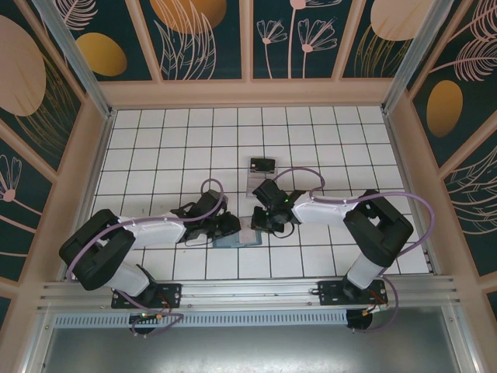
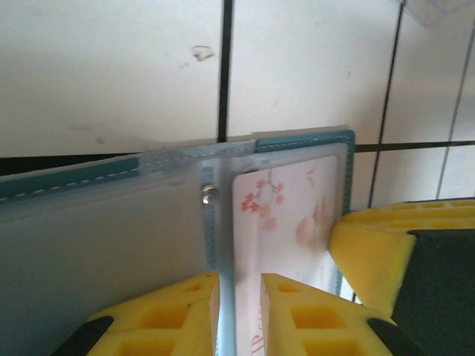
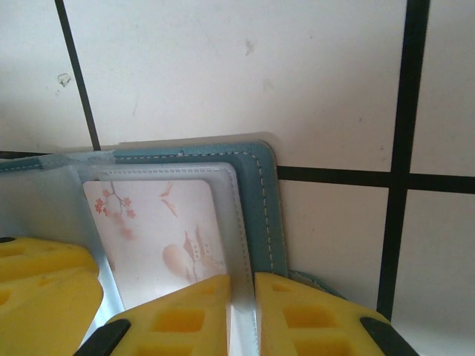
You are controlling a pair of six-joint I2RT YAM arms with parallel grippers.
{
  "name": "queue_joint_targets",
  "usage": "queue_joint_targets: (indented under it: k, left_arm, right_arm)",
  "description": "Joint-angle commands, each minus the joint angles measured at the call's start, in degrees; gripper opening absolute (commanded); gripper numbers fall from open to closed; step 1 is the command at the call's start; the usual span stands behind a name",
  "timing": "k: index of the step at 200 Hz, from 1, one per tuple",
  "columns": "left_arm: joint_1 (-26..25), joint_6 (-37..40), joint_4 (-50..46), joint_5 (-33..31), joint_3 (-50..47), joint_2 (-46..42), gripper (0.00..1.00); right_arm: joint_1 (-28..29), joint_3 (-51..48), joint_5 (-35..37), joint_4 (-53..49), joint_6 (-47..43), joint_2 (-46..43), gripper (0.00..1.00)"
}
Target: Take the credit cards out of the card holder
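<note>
Item: card holder [image 1: 235,239], teal, lying open on the tiled table [image 1: 155,140] between both grippers. Contents: blossom-print credit card [image 3: 156,230] inside clear sleeve [image 3: 231,194]. Right gripper [image 3: 241,285]: nearly closed, astride sleeve's outer edge. Left gripper [image 2: 239,285]: narrow gap astride centre seam; hold cannot be told.

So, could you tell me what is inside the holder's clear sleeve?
A pale card with pink blossoms shows through the sleeve. The right gripper's fingers cover its lower edge; any cards behind it cannot be seen.
</note>
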Motion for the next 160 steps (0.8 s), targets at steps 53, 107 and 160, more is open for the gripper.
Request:
queue_joint_targets:
  k: [53, 107, 160]
  left_arm:
    - [0.4, -0.5, 1.9, 2.1, -1.4, 2.2, 0.23]
    - [0.4, -1.1, 3.1, 2.8, -1.3, 2.7, 0.22]
    - [0.5, -3.1, 9.8, 5.1, -3.7, 4.6, 0.21]
  right_arm:
    - [0.3, -1.1, 0.8, -2.8, 0.1, 0.4, 0.16]
    - [0.3, -1.2, 0.6, -2.5, 0.2, 0.4, 0.16]
    - [0.4, -1.4, 0.0, -1.9, 0.1, 0.4, 0.11]
